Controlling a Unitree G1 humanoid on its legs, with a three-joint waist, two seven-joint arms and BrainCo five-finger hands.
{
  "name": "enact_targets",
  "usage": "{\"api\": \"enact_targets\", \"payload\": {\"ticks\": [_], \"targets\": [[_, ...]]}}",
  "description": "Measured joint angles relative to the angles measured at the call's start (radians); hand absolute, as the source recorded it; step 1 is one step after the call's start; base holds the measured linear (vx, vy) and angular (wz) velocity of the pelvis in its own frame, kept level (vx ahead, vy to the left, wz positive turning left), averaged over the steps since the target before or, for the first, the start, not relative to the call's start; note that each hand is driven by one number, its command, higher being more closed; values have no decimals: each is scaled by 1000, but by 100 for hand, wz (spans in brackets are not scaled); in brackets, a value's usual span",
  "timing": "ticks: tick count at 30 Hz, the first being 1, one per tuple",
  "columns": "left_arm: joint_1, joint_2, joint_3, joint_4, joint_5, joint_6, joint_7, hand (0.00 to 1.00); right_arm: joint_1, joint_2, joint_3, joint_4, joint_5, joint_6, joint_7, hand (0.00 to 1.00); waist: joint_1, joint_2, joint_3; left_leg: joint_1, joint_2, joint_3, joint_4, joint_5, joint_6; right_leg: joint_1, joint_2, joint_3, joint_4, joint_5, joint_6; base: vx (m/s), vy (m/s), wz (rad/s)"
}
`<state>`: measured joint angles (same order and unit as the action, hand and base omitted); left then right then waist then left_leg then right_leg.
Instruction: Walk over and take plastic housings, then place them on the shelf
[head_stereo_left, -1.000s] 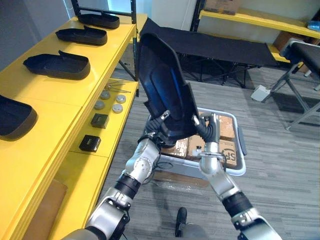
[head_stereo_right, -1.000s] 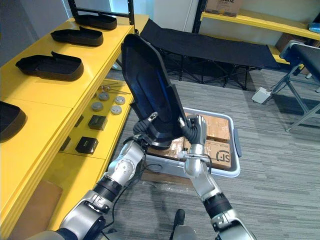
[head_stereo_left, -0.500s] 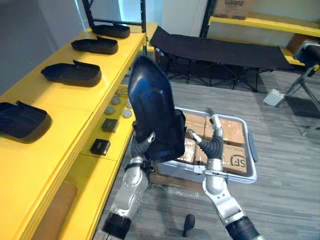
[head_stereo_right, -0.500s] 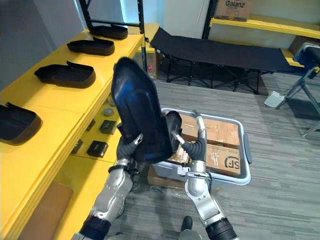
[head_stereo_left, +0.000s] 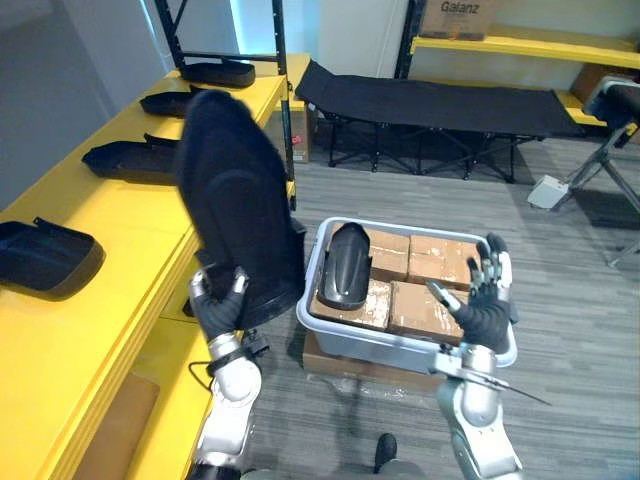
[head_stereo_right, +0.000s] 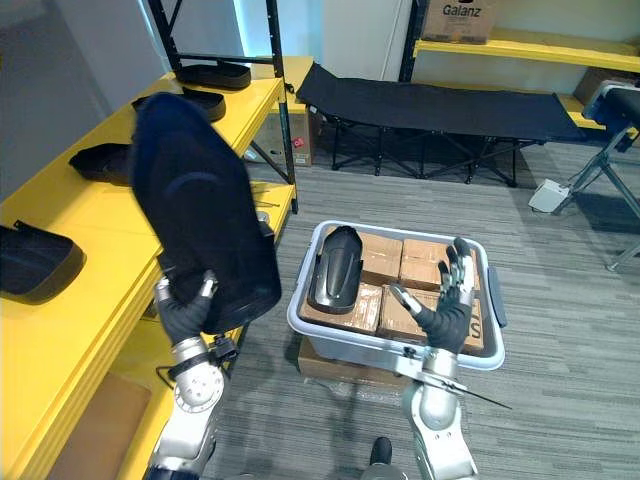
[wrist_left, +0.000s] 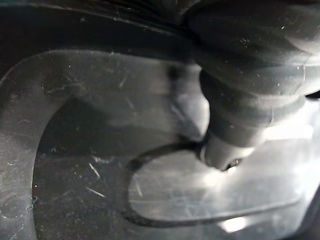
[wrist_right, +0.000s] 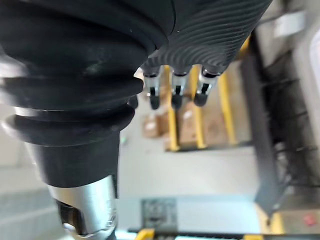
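Yellow shelf top (head_stereo_left: 110, 225) along left: four black housings in row, well apart: nearest housing (head_stereo_left: 45, 260), second housing (head_stereo_left: 125, 160), third housing (head_stereo_left: 160, 103), farthest housing (head_stereo_left: 215, 73). Lower yellow tier (head_stereo_left: 165, 370): brown board (head_stereo_left: 105, 430). Grey plank floor (head_stereo_left: 570, 280): flat cardboard box (head_stereo_left: 345, 362) under grey tote (head_stereo_left: 370, 347); black folding cot (head_stereo_left: 430, 100) beyond.

Black housing (head_stereo_left: 235, 220), yellow shelf (head_stereo_left: 110, 262), grey bin (head_stereo_left: 395, 350) of brown boxes (head_stereo_left: 440, 258), grey wood-grain floor (head_stereo_left: 575, 310).

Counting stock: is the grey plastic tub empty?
Not empty: one black plastic housing lies on brown cardboard boxes inside the grey plastic tub.
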<state>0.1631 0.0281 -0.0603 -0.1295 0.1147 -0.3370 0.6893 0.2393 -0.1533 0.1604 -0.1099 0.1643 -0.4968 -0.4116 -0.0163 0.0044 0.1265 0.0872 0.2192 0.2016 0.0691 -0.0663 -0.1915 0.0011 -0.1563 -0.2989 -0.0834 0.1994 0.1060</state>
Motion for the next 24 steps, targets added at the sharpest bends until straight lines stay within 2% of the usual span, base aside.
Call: {"api": "enact_targets", "payload": {"ticks": [2,5,8,9,14,17,19,22,24], "targets": [[21,0,24,-55,0,-12,7,100,-4,11,1,49,-4,4,20,0,7,1,0,-2,-1,-6,2,-2,4,3,-2,-6,-2,-1,0,-5,18,10],[44,-2,61,-124,1,-19,7,100,-23,28,12,148,-18,28,42,0,17,4,-1,-25,-10,-70,8,-4,9,37,-15,-69,-7,-22,6,-28,19,60],[104,-13,130,-212,1,-20,2,100,-76,28,41,205,-46,46,50,0,52,14,-9,-58,-25,-145,10,1,14,65,-28,-142,-7,-35,17,1,22,74],[135,-23,170,-242,1,-20,-3,100,-108,27,51,216,-66,48,63,0,76,23,-16,-74,-33,-183,10,7,16,77,-35,-179,-7,-39,20,30,25,66],[216,-44,290,-291,-39,-22,-51,100,-254,24,121,251,-75,62,86,0,155,25,-18,-79,-41,-271,11,20,8,131,-33,-261,2,-47,30,39,11,56],[275,-78,369,-299,-72,-32,-81,100,-339,36,187,268,13,83,157,0,199,22,-19,-79,-47,-293,12,18,12,150,-34,-278,2,-62,33,6,27,24],[301,-93,388,-302,-100,-38,-87,100,-359,62,231,311,35,98,199,0,210,22,-18,-71,-50,-303,12,13,20,163,-36,-287,2,-68,34,15,26,15],[308,-115,395,-303,-112,-80,-120,100,-352,76,300,340,9,157,227,0,221,24,-13,-77,-59,-306,20,8,33,192,-45,-330,2,-81,38,-1,22,30],[289,-110,384,-304,-67,-106,-157,100,-326,83,301,340,13,179,237,0,199,20,-1,-111,-72,-267,54,12,71,227,-67,-399,2,-88,48,-7,30,94]]}}
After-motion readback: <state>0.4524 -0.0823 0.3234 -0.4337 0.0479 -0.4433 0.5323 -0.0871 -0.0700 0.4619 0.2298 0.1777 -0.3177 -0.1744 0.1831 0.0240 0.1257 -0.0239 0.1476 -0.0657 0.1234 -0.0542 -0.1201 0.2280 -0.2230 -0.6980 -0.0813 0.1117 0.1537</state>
